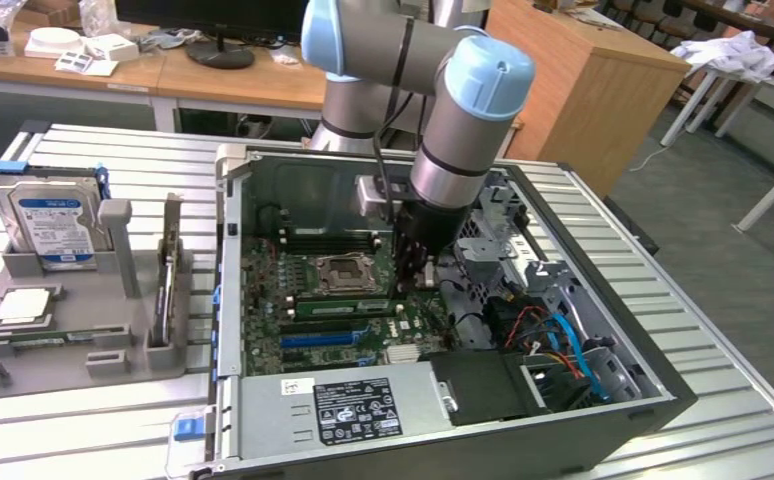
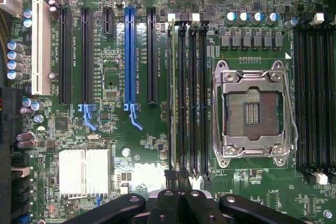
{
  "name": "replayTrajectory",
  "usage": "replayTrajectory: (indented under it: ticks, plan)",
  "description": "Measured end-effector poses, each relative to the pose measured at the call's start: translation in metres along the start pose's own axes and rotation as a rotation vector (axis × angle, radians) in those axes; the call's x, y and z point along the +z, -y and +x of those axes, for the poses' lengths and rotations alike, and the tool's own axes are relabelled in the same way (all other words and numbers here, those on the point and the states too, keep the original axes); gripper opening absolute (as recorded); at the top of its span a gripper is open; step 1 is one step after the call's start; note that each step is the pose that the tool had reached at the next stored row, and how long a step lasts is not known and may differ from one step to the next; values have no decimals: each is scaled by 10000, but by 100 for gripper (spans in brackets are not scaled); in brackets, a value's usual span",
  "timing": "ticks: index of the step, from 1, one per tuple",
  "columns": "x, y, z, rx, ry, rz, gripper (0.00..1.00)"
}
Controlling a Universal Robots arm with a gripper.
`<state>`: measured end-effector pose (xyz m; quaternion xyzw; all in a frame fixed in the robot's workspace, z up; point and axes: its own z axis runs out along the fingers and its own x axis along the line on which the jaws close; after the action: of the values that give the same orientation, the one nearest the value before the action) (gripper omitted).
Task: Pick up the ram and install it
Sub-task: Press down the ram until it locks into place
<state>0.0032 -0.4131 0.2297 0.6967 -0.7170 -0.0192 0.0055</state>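
Inside the open black computer case (image 1: 627,400), at the middle of the exterior view, my hand (image 1: 414,268) hangs over the green motherboard (image 1: 310,338) beside the square silver processor socket (image 1: 340,270). My fingers (image 2: 176,182) are pressed together with nothing between them; in the wrist view their black tips meet just off the end of a bank of long black memory slots (image 2: 195,98). The ram, a long thin green circuit-board stick (image 2: 172,93), stands edge-on in the slot of that bank farthest from the socket, with a pale latch at its far end. In the exterior view a green strip (image 1: 340,306) lies across the board just below the socket, close to my hand; I cannot tell whether it is pushed fully home. A blue expansion slot (image 2: 129,56) and several black ones run parallel to it on the board. At the left of the exterior view a grey moulded parts holder (image 1: 80,340) rests on the ribbed metal counter (image 1: 707,330), carrying an upright silver hard drive with a blue-and-white label (image 1: 51,222) in a blue frame. A label-bearing grey power supply (image 1: 347,408) fills the lower part of the case.
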Motion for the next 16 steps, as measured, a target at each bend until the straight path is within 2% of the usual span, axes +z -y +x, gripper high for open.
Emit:
replayTrajectory:
  ticks: [16]
  plan:
    - [21,1,1,0,-5,-1,11]
